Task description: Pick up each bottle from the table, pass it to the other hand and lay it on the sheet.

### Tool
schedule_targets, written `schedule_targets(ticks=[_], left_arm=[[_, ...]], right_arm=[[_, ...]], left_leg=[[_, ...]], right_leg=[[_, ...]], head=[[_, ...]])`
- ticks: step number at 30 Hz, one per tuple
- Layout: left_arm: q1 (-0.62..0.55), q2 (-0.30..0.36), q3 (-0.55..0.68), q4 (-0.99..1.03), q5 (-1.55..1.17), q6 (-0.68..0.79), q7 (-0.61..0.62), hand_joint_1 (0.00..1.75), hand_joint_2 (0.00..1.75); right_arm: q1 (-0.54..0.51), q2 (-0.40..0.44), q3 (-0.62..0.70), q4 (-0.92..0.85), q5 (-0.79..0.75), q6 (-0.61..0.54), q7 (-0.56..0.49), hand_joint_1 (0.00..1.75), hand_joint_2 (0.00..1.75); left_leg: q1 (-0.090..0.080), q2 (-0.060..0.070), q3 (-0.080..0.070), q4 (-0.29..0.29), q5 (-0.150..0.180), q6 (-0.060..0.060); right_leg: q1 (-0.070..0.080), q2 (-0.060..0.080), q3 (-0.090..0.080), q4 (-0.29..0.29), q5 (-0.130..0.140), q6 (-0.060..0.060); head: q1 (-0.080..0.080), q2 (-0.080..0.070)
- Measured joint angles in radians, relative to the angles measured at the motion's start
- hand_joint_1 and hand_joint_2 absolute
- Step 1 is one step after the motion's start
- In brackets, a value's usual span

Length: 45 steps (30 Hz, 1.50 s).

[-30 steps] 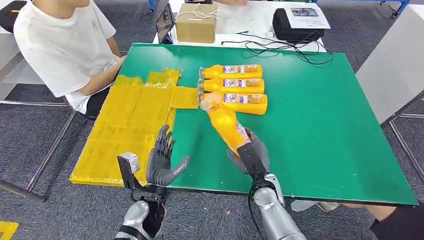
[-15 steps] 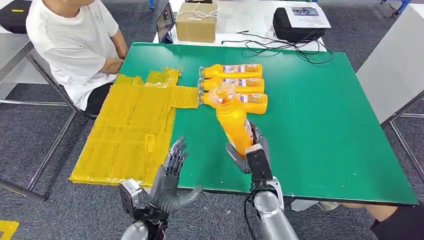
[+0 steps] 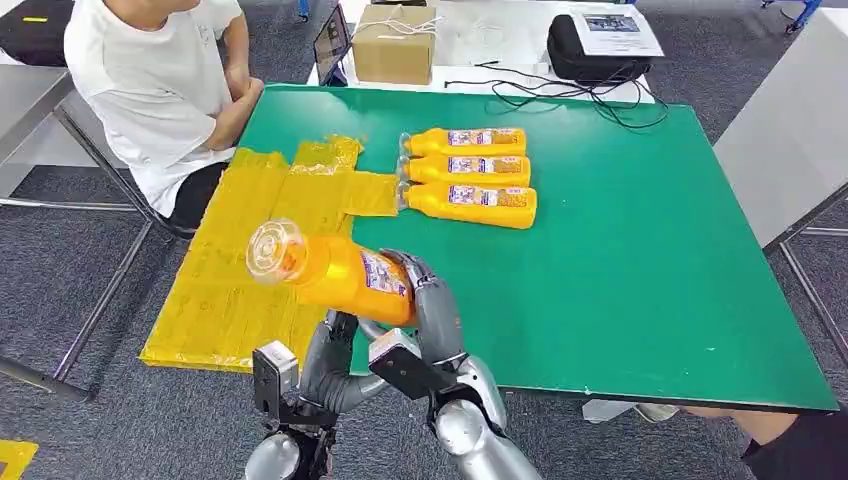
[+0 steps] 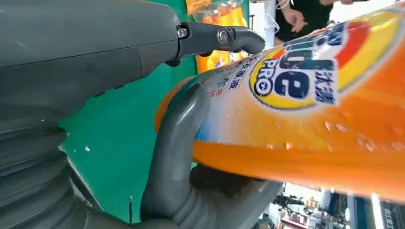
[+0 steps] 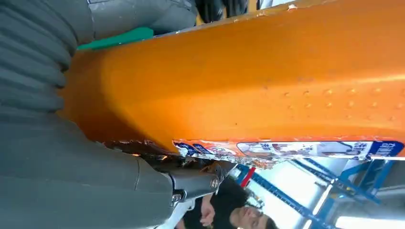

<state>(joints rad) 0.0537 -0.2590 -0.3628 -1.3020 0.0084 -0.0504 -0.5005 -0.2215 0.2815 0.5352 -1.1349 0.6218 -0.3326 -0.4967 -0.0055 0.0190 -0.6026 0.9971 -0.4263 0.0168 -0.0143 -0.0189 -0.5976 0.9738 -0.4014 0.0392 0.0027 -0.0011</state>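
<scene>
Held bottle (image 3: pixel 335 272): orange, labelled, lying roughly level in the air over the near table edge, clear cap end pointing toward the sheet (image 3: pixel 240 265).

Right hand (image 3: pixel 430 310): fingers wrapped around the bottle's base end, gripping it.

Left hand (image 3: pixel 330 360): raised beneath the bottle; in the left wrist view its thumb (image 4: pixel 174 157) curves against the bottle's body and a dark finger reaches over the label. Full grip: cannot tell.

Three bottles (image 3: pixel 465 167): lying side by side on the green table (image 3: pixel 640 260), caps toward the sheet.

Sheet: yellow, spread across the table's left part.

Person (image 3: pixel 150 90): seated at the table's far left corner.

Box (image 3: pixel 392 45): on the white table behind.
</scene>
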Motion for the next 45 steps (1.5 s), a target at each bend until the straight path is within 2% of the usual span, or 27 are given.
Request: schedule_targets(ticks=[10, 17, 33, 34, 38, 39, 44, 45], left_arm=[[-0.011, -0.016, 0.027, -0.005, 0.051, 0.018, -0.003, 0.0, 1.75], [-0.001, -0.031, 0.06, -0.108, 0.132, 0.042, -0.04, 0.0, 1.75], [0.032, -0.034, 0.098, -0.164, 0.171, 0.04, -0.036, 0.0, 1.75], [0.032, -0.034, 0.1, -0.164, 0.171, 0.04, -0.036, 1.48, 1.75], [0.031, -0.034, 0.101, -0.162, 0.169, 0.041, -0.035, 1.48, 1.75], [0.029, -0.034, 0.101, -0.158, 0.168, 0.042, -0.035, 1.75, 1.75], [0.027, -0.034, 0.103, -0.15, 0.16, 0.05, -0.035, 1.75, 1.75], [0.027, -0.034, 0.103, -0.149, 0.158, 0.052, -0.035, 1.75, 1.75]], right_arm=[[-0.006, 0.0, 0.112, -0.016, 0.014, -0.021, -0.002, 1.75, 1.75], [-0.026, -0.003, 0.188, 0.031, -0.019, -0.003, 0.022, 1.75, 1.75], [-0.046, 0.004, 0.208, 0.145, 0.023, -0.029, 0.048, 1.75, 1.75], [-0.047, 0.005, 0.208, 0.149, 0.023, -0.03, 0.048, 1.75, 1.75], [-0.053, 0.008, 0.209, 0.161, 0.024, -0.03, 0.048, 1.75, 1.75], [-0.055, 0.009, 0.211, 0.165, 0.024, -0.03, 0.049, 1.75, 1.75], [-0.061, 0.011, 0.212, 0.178, 0.024, -0.03, 0.049, 1.75, 1.75], [-0.062, 0.012, 0.213, 0.18, 0.024, -0.03, 0.049, 1.38, 1.75]], left_leg=[[0.001, 0.0, 0.0, 0.0, 0.0, 0.0], [0.0, 0.0, 0.0, 0.0, 0.0, 0.0], [0.0, 0.0, 0.0, 0.0, 0.0, 0.0], [0.0, 0.0, 0.0, 0.0, 0.0, 0.0], [0.0, 0.0, 0.0, 0.0, 0.0, 0.0], [0.0, 0.0, 0.0, 0.0, 0.0, 0.0], [0.0, 0.0, 0.0, 0.0, 0.0, 0.0], [0.0, 0.0, 0.0, 0.0, 0.0, 0.0]], right_leg=[[0.001, 0.0, 0.0, 0.0, 0.0, 0.0], [0.0, 0.0, 0.0, 0.0, 0.0, 0.0], [0.0, 0.0, -0.001, 0.0, 0.0, 0.0], [0.0, 0.0, -0.001, 0.0, 0.0, 0.0], [0.0, 0.0, -0.001, 0.0, 0.0, 0.0], [0.0, 0.0, -0.001, 0.0, 0.0, 0.0], [0.0, 0.0, -0.001, 0.0, 0.0, 0.0], [0.0, 0.0, -0.001, 0.0, 0.0, 0.0]], head=[[0.0, 0.0], [0.0, 0.0], [0.0, 0.0], [0.0, 0.0], [0.0, 0.0], [0.0, 0.0], [0.0, 0.0], [0.0, 0.0]])
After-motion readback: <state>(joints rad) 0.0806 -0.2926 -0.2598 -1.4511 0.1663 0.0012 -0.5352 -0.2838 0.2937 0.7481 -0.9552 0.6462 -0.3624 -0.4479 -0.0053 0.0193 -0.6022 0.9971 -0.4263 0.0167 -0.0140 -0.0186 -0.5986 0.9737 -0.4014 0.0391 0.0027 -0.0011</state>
